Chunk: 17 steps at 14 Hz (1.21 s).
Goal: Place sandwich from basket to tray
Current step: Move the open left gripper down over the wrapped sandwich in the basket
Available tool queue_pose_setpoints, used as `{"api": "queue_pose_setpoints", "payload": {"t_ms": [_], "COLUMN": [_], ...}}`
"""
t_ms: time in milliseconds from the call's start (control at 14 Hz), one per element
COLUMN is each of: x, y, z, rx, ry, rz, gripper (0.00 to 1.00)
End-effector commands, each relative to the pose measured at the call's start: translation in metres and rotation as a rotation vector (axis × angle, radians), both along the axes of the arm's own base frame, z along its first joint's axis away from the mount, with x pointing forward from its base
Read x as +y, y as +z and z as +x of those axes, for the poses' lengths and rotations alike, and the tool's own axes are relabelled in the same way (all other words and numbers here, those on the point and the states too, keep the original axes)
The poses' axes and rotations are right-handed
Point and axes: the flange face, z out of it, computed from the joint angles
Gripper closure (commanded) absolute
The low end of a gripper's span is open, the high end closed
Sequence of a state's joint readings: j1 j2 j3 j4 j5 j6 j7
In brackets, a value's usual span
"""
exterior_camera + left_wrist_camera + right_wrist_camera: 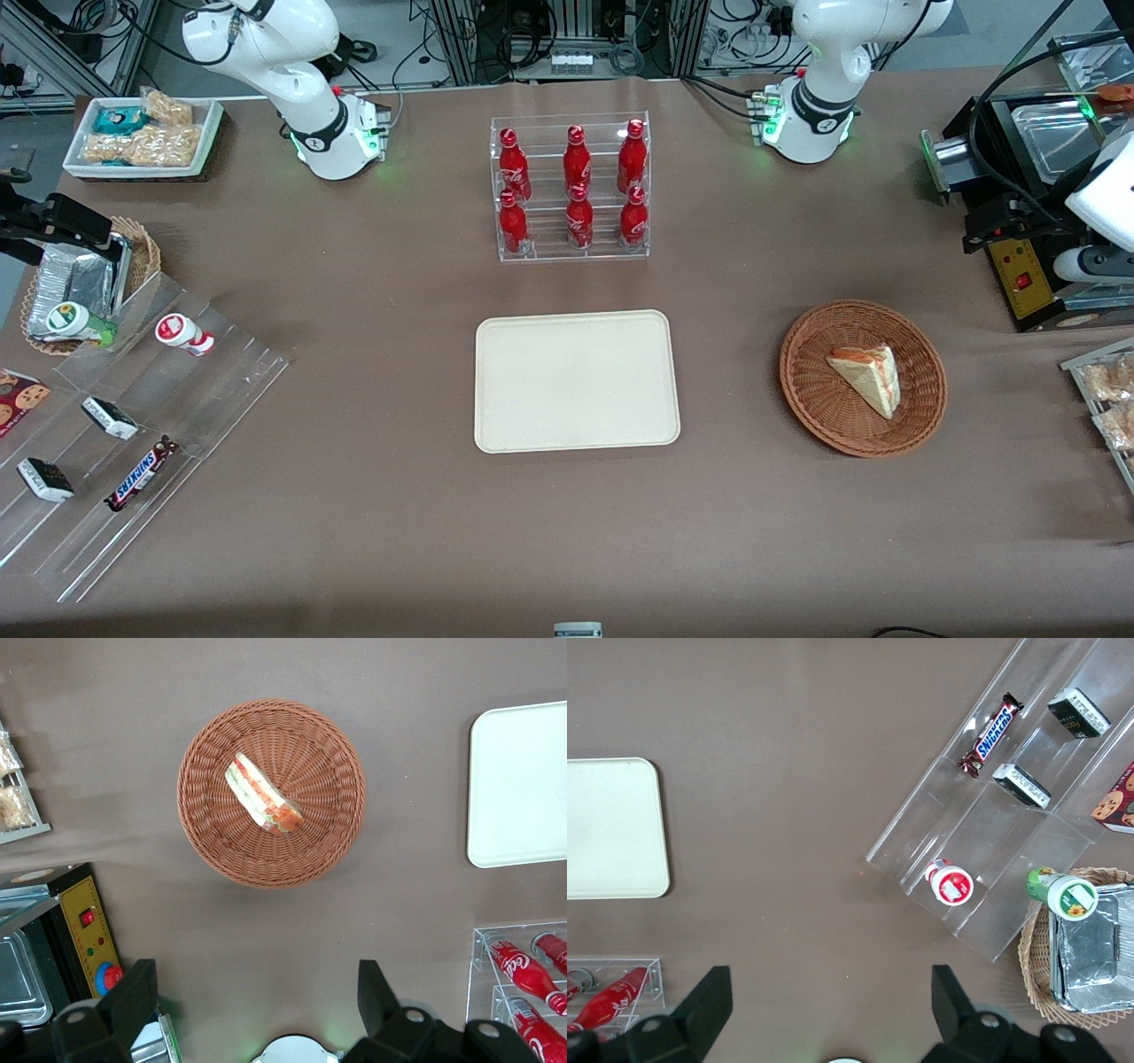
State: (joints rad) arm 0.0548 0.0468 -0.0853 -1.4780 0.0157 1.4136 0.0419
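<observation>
A robotics lab, dressed up like a snack counter: a long table under brown cloth [372,496], bundles of black cables [496,35] and aluminium framing along the floor past it, white robot arm bases with green lights [341,133], a clear acrylic rack of red cola bottles [571,186], stepped clear shelves of snack bars [133,443]

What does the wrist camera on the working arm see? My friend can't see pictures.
A sandwich lies in a round wicker basket on a brown table, with the open gripper high above it. The cream tray sits empty beside the basket.
</observation>
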Motion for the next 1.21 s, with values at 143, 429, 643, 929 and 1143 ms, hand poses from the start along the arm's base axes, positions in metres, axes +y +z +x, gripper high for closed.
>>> {"api": "queue_pose_setpoints", "payload": {"t_ms": [143, 429, 643, 929, 1143], "x": [-0.002, -0.002, -0.001, 0.001, 0.002], "y": [0.004, -0.014, -0.032, -0.035, -0.073], "z": [-0.006, -0.007, -0.008, -0.006, -0.002], "rx": [-0.008, 0.030, 0.066, 0.066, 0.066], "ry": [0.001, 0.003, 0.006, 0.010, 0.010], "rz": [-0.003, 0.000, 0.006, 0.022, 0.023], "gripper": [0.00, 0.00, 0.00, 0.00, 0.00]}}
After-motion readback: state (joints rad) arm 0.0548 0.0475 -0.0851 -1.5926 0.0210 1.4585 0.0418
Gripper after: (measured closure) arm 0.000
